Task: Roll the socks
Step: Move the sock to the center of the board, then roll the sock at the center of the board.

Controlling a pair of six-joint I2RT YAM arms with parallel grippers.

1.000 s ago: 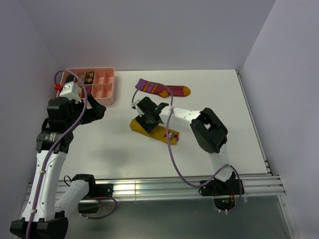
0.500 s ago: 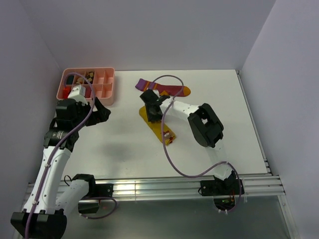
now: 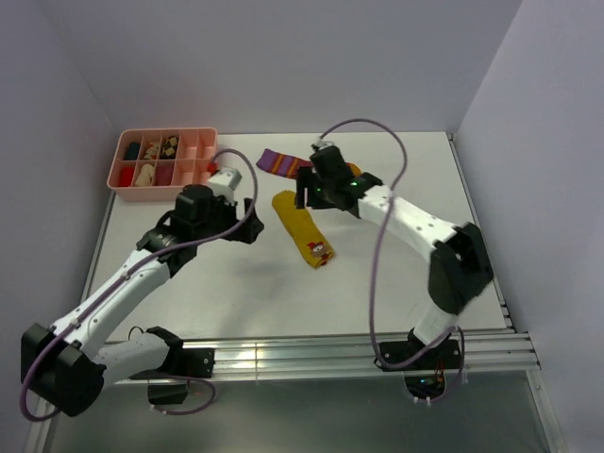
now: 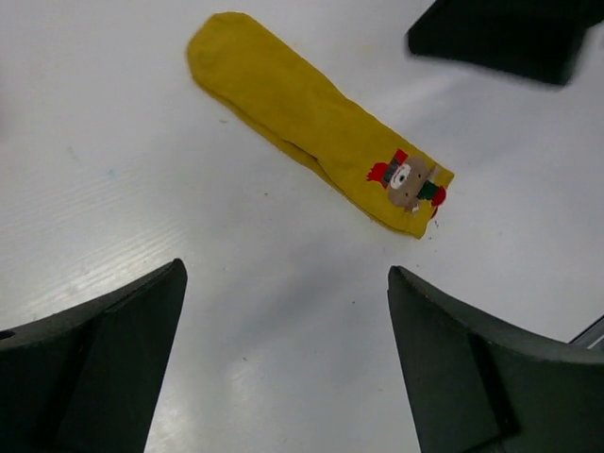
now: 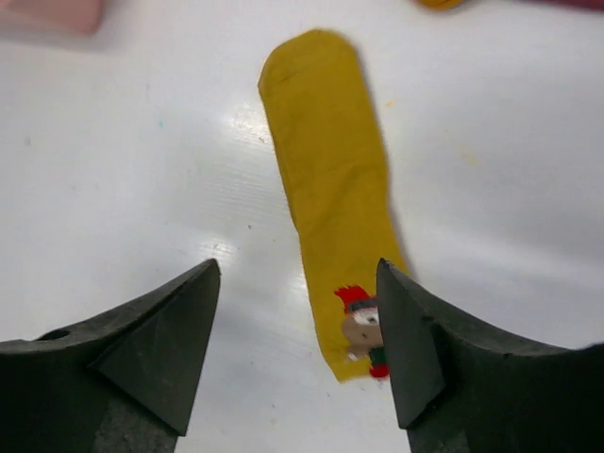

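Observation:
A mustard-yellow sock (image 3: 300,227) lies flat and straight on the white table, its small picture at the near end (image 4: 408,179). My right gripper (image 3: 308,196) hovers open over its far end. In the right wrist view the yellow sock (image 5: 330,179) runs up between the spread fingers of the right gripper (image 5: 297,269), untouched. My left gripper (image 3: 247,219) is open, left of the sock. In its own view the left gripper (image 4: 286,274) has only bare table between its fingers and the sock (image 4: 311,127) is ahead. A maroon sock (image 3: 280,163) with a purple cuff lies behind, partly hidden by the right arm.
A pink compartment tray (image 3: 201,143) holding small items stands at the back left. Walls close in the table at the back and on both sides. A metal rail (image 3: 283,357) runs along the near edge.
My right gripper has let go of the yellow sock and pulled back. The sock now lies straight and flat. My left arm has reached from the tray toward the table's middle.

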